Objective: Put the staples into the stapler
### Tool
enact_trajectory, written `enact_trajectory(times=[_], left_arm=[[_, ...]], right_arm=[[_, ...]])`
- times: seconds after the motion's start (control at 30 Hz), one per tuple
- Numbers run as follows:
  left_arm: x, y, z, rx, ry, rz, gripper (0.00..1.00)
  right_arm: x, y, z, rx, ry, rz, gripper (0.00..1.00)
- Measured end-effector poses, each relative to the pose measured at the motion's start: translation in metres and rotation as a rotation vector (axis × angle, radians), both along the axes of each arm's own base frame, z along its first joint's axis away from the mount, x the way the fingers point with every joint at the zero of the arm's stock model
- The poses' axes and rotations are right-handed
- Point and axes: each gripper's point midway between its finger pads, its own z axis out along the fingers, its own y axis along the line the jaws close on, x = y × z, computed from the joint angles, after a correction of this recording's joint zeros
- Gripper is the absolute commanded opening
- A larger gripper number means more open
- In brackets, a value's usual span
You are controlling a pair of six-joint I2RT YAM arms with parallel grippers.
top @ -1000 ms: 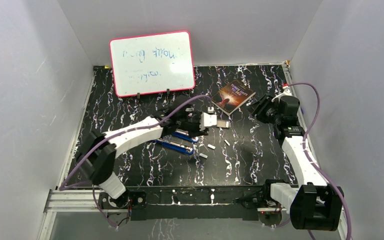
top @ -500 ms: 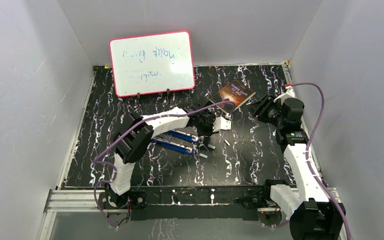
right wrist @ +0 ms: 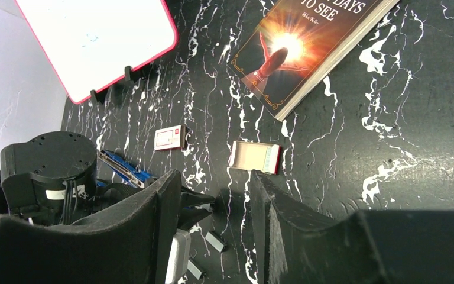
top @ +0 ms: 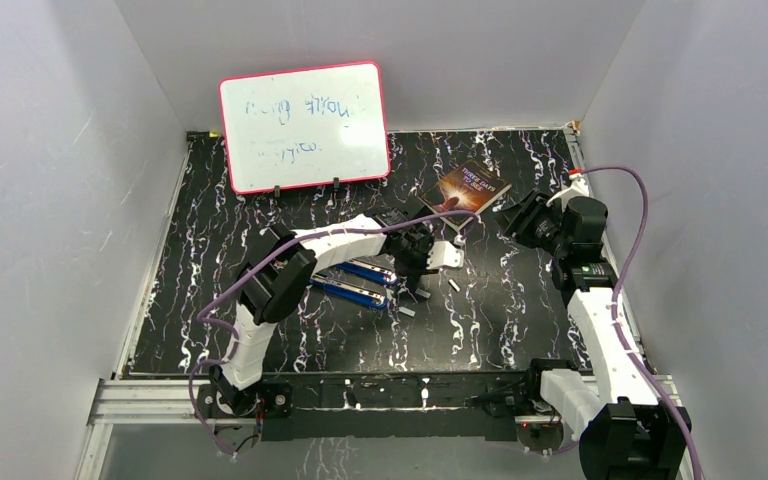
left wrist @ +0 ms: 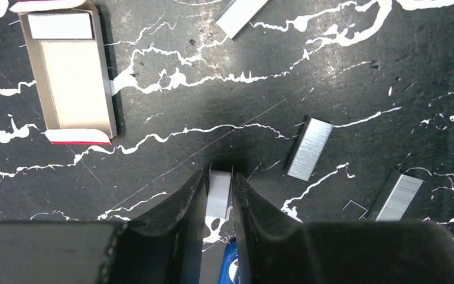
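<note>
A short silvery strip of staples [left wrist: 219, 192] sits between the fingers of my left gripper [left wrist: 219, 188], which is shut on it just above the black table. The blue stapler [top: 356, 284] lies open to the left of that gripper; its blue end [left wrist: 230, 269] shows under the fingers. Loose staples lie nearby [left wrist: 308, 148], [left wrist: 397, 195], [left wrist: 240, 14]. From above, my left gripper [top: 422, 268] points down beside the stapler. My right gripper [right wrist: 214, 177] hovers open and empty to the right, above the table, looking at the left gripper.
An open cardboard tray [left wrist: 71, 77] lies left of the held strip. A small white box with a pink-red label [right wrist: 170, 138] sits by the stapler [right wrist: 124, 168]. A book [top: 472, 188] lies at the back right; a pink-framed whiteboard [top: 305, 125] stands at the back.
My left arm has raised its elbow and swung the gripper down and slightly nearer, beside the stapler. The right gripper has shifted a little.
</note>
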Motion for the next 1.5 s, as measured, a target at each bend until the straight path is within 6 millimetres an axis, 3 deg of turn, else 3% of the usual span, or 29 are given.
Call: enact_trajectory(times=[0.2,0.5,0.6,0.73,0.83,0.97,1.07,1.17,1.3,1.5], left_arm=[[-0.003,0.004,-0.002,0.018,0.008,-0.006,0.39],[-0.002,0.002,0.009,-0.006,0.008,0.024,0.46],[0.002,0.000,0.035,-0.072,-0.020,0.068,0.49],[0.010,0.006,0.089,-0.227,-0.085,0.181,0.58],[0.026,0.027,0.124,-0.348,-0.126,0.322,0.75],[0.057,0.076,0.150,-0.492,-0.131,0.590,0.76],[0.076,0.112,0.151,-0.549,-0.109,0.768,0.76],[0.081,0.128,0.145,-0.570,-0.084,0.853,0.76],[0.077,0.130,0.135,-0.569,-0.053,0.879,0.76],[0.077,0.129,0.135,-0.575,-0.045,0.887,0.76]], right_arm=[[-0.001,-0.005,-0.010,-0.024,0.019,-0.019,0.57],[-0.008,-0.009,-0.048,-0.071,0.114,-0.022,0.56],[-0.011,-0.003,-0.066,-0.116,0.173,0.008,0.56],[-0.024,0.034,-0.096,-0.229,0.271,0.149,0.56],[-0.037,0.065,-0.114,-0.339,0.319,0.282,0.56],[-0.042,0.081,-0.132,-0.462,0.370,0.387,0.56],[-0.044,0.084,-0.148,-0.556,0.417,0.438,0.56],[-0.048,0.082,-0.161,-0.643,0.460,0.468,0.56],[-0.055,0.080,-0.169,-0.714,0.496,0.508,0.56],[-0.055,0.077,-0.172,-0.780,0.522,0.526,0.53]])
